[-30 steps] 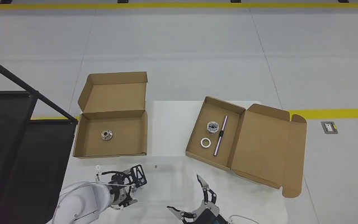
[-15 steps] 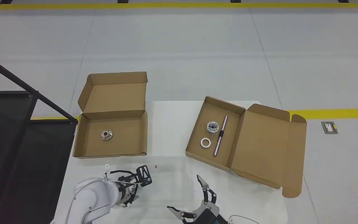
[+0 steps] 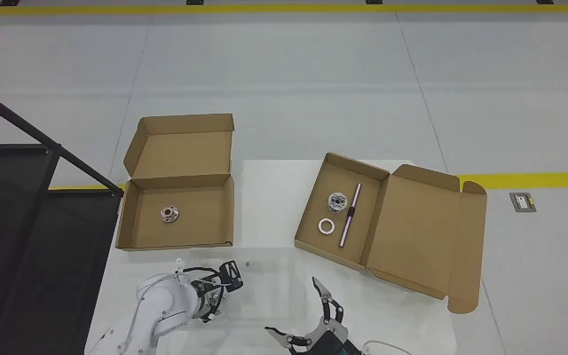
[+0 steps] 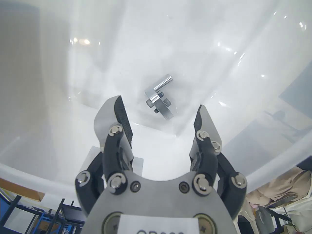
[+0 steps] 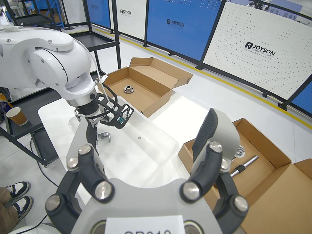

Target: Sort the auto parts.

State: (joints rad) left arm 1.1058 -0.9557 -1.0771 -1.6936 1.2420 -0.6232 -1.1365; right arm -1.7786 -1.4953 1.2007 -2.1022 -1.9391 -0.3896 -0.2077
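On the white rectangular tabletop (image 3: 266, 200), sorting judged well along but not finished.
To the right, the larger open brown cardboard box (image 3: 417, 231), lid flap laid out flat. Already inside, lying close together: a long thin silver metal rod (image 3: 351, 213), a round toothed metal hub (image 3: 337, 201) and a pale flat ring (image 3: 327, 226).
To the left, the smaller open brown cardboard box (image 3: 204, 222), lid raised, holding a single round grey metal flange (image 3: 169, 213).
Nearer the robot, a shallow clear plastic tub (image 5: 156, 138) with one part left inside to sort.
Left pincer (image 4: 159, 108) hovering over that tub, jaws spread wide, gripping nothing, aimed down at the part.
Right pincer (image 5: 150, 126) high over the near edge of the tabletop, likewise wide and empty.
Smallest, and seemingly the last piece: a shiny L-shaped steel bracket (image 4: 159, 96), a short round pin jutting from one end, small dark screw heads on its flat arm. Lying on the tub floor, apart from the walls, just beyond the left fingertips.
Probably left to do: close on the bracket, lift it, drop it into a box; which box, impossible to tell
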